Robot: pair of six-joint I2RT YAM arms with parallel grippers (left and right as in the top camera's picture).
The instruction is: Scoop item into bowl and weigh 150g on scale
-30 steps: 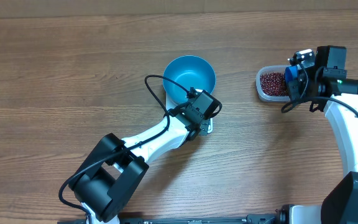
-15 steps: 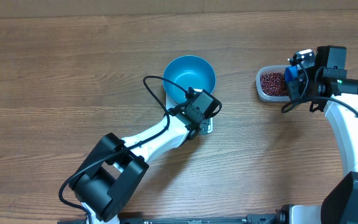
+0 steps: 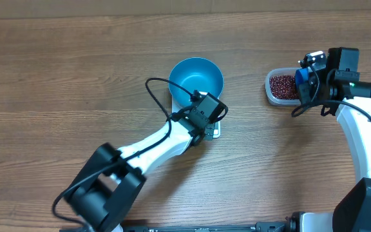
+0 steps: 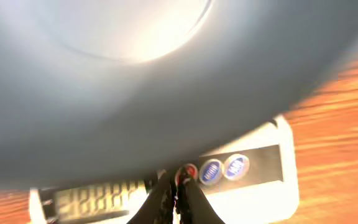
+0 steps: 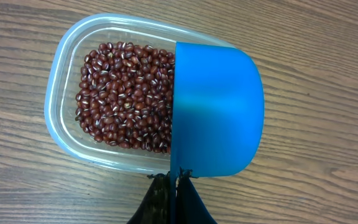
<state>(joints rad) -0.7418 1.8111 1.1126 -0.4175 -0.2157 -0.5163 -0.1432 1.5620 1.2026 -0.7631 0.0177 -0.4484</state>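
The blue bowl [image 3: 197, 78] stands empty on the white scale [image 3: 216, 133]. My left gripper [image 3: 210, 127] is shut, tips lifting away just above the scale's front panel. In the left wrist view the left gripper [image 4: 179, 182] hovers over a red button [image 4: 189, 170], and the bowl's blurred underside [image 4: 166, 81] fills the top. My right gripper [image 5: 176, 177] is shut on the handle of a blue scoop [image 5: 216, 112], which hangs over the right end of the clear tub [image 5: 59, 59] holding the item, red-brown beans [image 5: 126, 93].
The scale's display [image 4: 98, 199] is lit but too blurred to read, and two blue buttons [image 4: 224, 169] sit right of the red one. In the overhead view the tub [image 3: 281, 87] lies on the wooden table [image 3: 76, 77] to the right of the bowl.
The left arm's lower links have shifted and blur, and its wrist has edged slightly left over the scale's panel. The right arm, scoop and tub have not moved.
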